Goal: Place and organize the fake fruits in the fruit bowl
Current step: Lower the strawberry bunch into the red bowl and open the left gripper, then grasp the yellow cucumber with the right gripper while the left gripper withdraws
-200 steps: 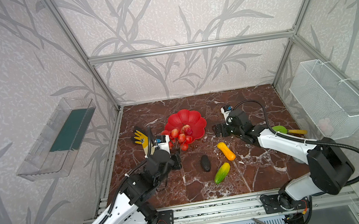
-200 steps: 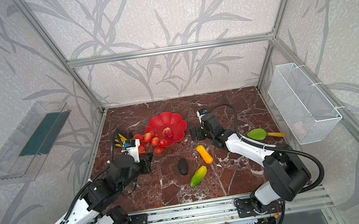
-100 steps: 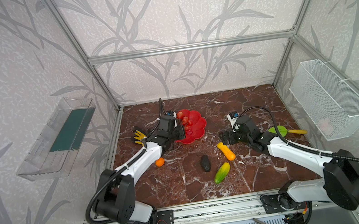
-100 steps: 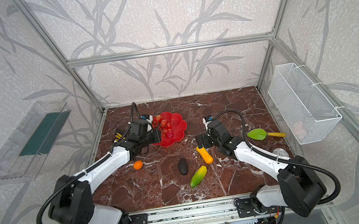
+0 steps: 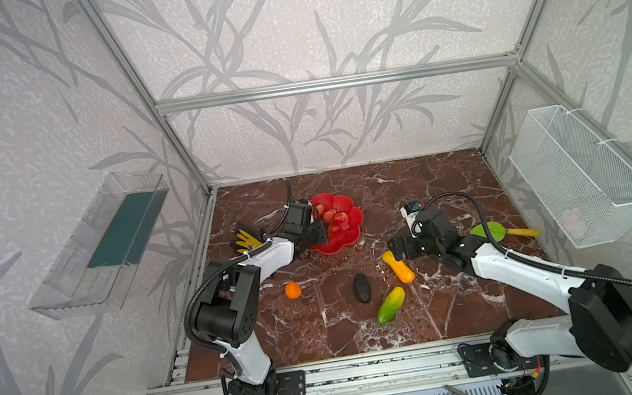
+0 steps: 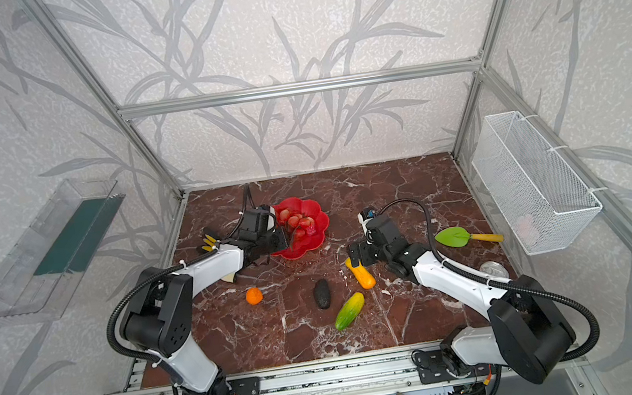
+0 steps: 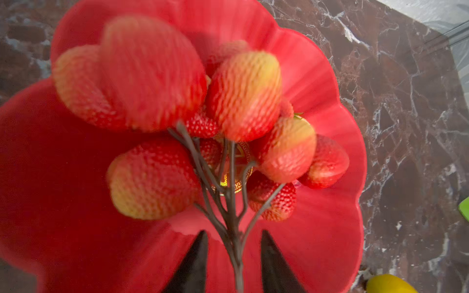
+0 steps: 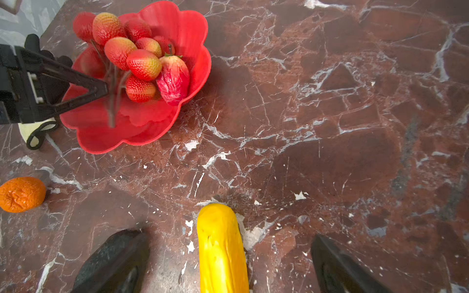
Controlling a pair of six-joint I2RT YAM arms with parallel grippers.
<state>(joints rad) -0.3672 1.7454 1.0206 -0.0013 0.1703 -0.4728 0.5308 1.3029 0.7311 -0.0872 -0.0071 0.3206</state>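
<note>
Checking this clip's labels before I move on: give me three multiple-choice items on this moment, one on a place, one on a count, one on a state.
1. Where is the small orange?
A on the marble table, outside the red bowl
B inside the bowl
C out of view

2. How many fruits lie on the table outside the bowl?
A two
B four
C six

3. At the yellow fruit, the right gripper is:
A shut on it
B shut beside it
C open, straddling it

Key:
1 A: it sits on bare marble, apart from the bowl.
2 B: they are the orange, the black avocado, the yellow fruit and the green-yellow mango.
3 C: the right wrist view shows its jaws wide apart, clear of the fruit on both sides.
</note>
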